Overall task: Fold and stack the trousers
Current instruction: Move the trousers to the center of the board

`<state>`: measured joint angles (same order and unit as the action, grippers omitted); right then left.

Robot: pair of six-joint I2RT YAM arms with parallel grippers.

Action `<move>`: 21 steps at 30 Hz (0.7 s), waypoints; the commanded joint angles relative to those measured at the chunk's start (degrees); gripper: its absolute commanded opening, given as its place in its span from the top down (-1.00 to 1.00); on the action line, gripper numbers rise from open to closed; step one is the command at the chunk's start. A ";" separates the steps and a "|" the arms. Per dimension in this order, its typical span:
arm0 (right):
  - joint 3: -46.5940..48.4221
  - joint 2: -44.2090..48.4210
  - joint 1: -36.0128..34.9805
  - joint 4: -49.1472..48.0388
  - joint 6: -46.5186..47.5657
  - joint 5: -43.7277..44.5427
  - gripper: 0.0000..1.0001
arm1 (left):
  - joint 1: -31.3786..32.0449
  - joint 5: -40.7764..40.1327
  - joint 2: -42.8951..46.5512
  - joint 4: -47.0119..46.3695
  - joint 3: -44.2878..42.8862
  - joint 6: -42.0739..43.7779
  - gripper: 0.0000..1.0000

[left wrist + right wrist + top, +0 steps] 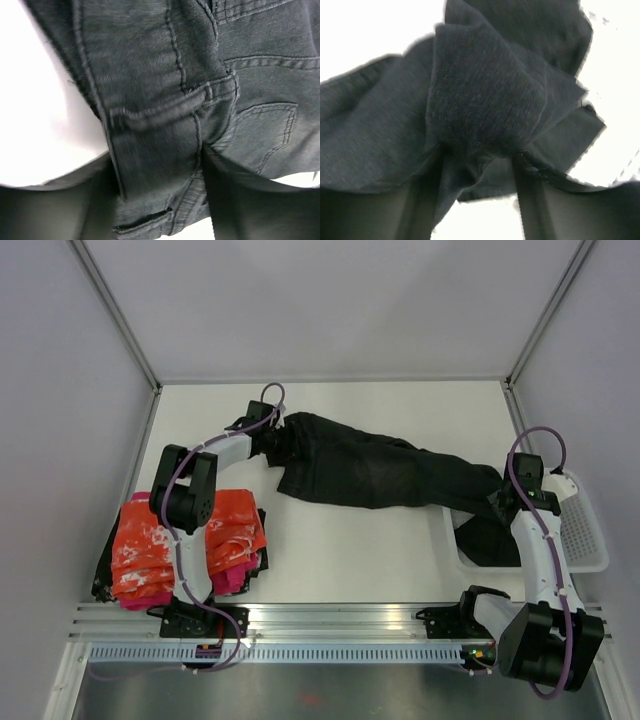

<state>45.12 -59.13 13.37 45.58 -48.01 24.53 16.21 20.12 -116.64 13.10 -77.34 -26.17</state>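
Straddling the black soft-fabric trousers (370, 472) stretched across the white table (350, 560) into the white slotted plastic basket (590, 540), my left gripper (160, 160) at the waistband and right gripper (475, 155) at the legs have cloth between their fingers, but I cannot tell if either pinch holds, so lifting could drop an end.

ROBOTICS LAB, TEST CELL | a left arm (185, 495) and a right arm (545, 550) stand bolted to an aluminium rail (340, 618) along the bottom edge | purple cables (541, 429) loop off the arms | white tabletop (360, 550) boxed in by plain white panels (330, 300) on metal posts (115, 310), upper left and right
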 commanded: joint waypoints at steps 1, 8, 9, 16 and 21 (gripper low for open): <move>1.01 -1.86 0.26 -9.01 -0.42 5.17 0.00 | 0.49 3.17 -2.27 -3.35 -0.61 0.07 -0.19; 13.46 -0.29 0.26 -11.99 7.21 3.51 1.00 | -0.12 3.18 -2.28 3.40 -9.48 3.23 0.95; 15.85 -0.02 0.26 -13.05 9.23 1.33 0.99 | -1.17 3.35 -1.23 4.90 -11.32 3.32 0.95; 38.35 -7.12 0.08 -24.48 23.13 -22.10 0.99 | -12.41 8.18 2.03 14.39 -30.98 1.83 0.95; 56.19 -20.13 -7.44 -27.04 24.27 -35.43 1.00 | -20.67 7.48 3.34 19.15 -37.09 3.14 0.95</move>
<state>94.39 -74.19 9.91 25.15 -27.99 -0.97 0.93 30.13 -117.49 28.62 -111.09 -25.43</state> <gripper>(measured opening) 0.011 0.218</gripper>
